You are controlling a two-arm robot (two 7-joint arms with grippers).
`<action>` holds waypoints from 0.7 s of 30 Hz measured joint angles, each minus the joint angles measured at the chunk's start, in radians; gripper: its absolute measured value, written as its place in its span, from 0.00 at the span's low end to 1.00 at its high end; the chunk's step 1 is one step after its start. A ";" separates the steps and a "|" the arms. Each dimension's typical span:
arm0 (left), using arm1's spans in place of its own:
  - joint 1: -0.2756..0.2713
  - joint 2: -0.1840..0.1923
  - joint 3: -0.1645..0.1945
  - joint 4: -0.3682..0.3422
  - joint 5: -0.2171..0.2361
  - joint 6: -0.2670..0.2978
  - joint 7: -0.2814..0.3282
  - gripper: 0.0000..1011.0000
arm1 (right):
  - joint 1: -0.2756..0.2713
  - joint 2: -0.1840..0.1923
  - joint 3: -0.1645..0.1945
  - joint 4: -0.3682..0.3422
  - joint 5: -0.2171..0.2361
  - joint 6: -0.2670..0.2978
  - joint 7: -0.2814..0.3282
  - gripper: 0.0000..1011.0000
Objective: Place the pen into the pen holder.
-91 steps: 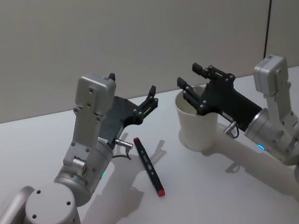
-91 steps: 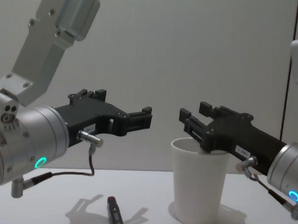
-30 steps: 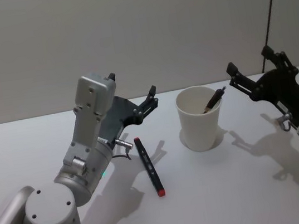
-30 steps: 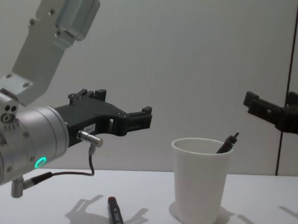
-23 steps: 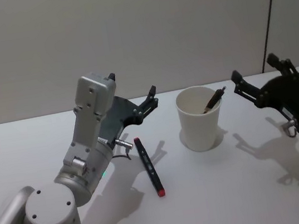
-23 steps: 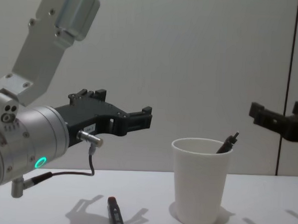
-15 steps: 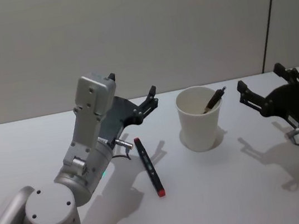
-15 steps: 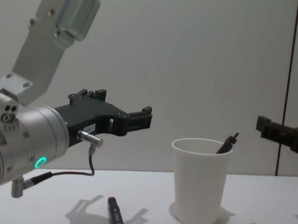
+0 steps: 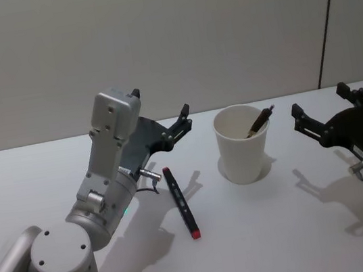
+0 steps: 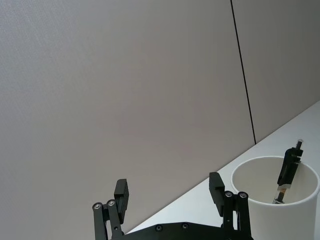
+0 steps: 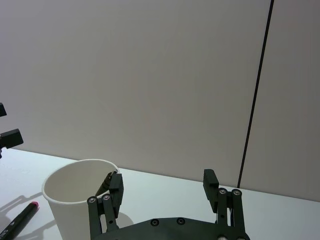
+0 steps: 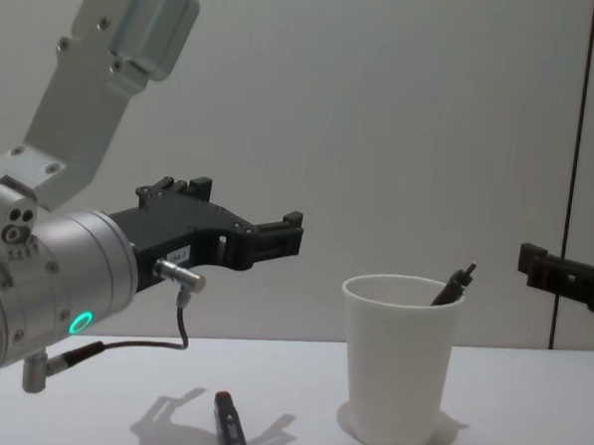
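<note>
Tabletop [image 9: 284,230]: pen [image 9: 259,121] seemingly inside pen holder [image 9: 242,154]

My left pincer [image 10: 169,184] and right pincer [image 11: 163,178] are matt black, hard plastic by the look; my left arm's shell [image 9: 111,146] is smooth satin grey. The cup [image 9: 242,144] is matt white paper. The pen [image 9: 181,202] at eight o'clock from it looks smooth black plastic, on a smooth white counter [image 9: 264,233].

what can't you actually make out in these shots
- Head view: lower end of the dark pen, hidden inside the pen holder.
- Chest view: most of the red-tipped pen, cut off by the bottom edge.
- Head view: any print on the red-tipped pen, too small to read.
</note>
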 joint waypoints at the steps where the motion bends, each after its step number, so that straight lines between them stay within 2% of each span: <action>1: 0.000 0.000 0.000 0.000 0.000 0.000 0.000 0.99 | 0.000 0.000 0.000 0.000 0.000 0.000 0.000 0.99; 12: 0.004 0.002 -0.001 -0.005 -0.004 0.002 -0.003 0.99 | 0.000 0.000 0.000 -0.001 0.000 0.000 0.000 0.99; 21: 0.035 0.023 -0.004 -0.052 -0.029 0.029 -0.003 0.99 | 0.000 0.000 0.000 0.000 0.000 0.000 0.000 0.99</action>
